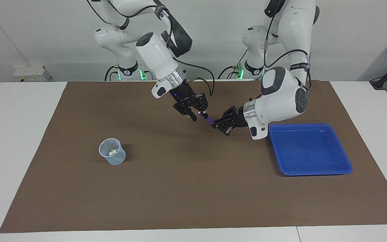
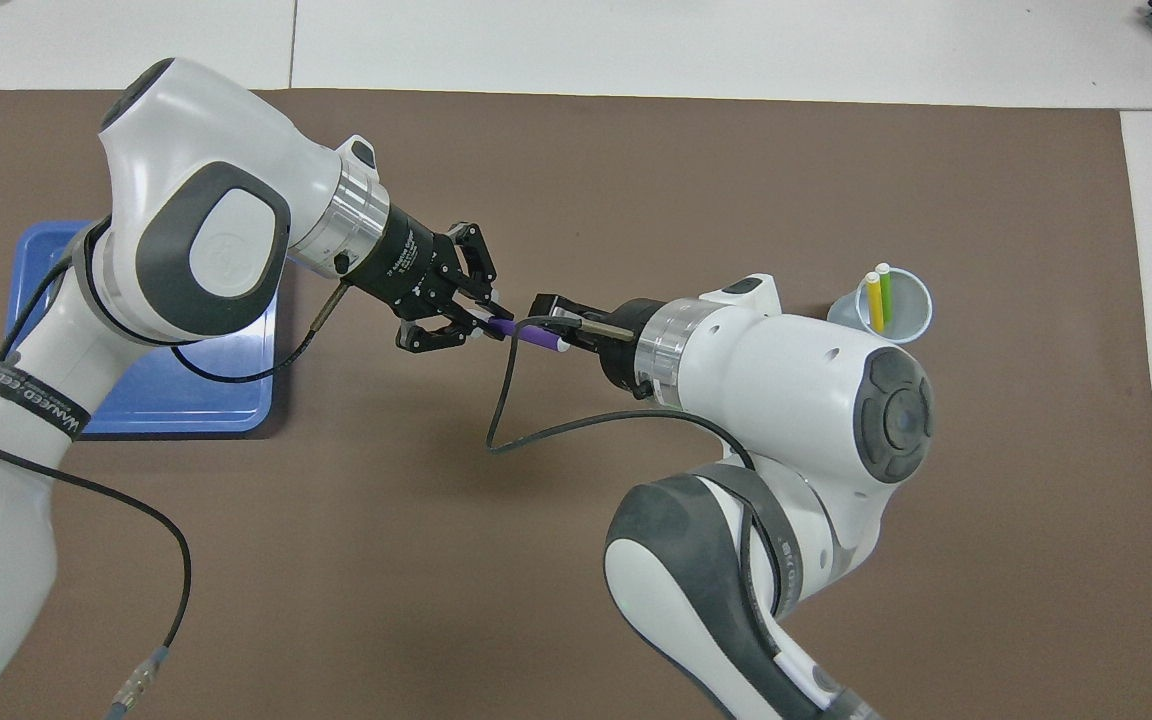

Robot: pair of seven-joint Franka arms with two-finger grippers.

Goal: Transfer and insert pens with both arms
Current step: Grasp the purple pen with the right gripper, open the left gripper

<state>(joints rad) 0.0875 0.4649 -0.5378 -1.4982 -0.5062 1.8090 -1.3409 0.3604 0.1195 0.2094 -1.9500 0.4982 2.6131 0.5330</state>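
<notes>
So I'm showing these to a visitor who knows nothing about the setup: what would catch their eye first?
The two grippers meeting in mid-air over the middle of the brown mat: the left gripper is shut on a purple pen, and the right gripper has its fingers around the pen's whitish capped end. Next, the bright blue tray at the left arm's end, and the clear cup holding a yellow pen and a green pen at the right arm's end.
</notes>
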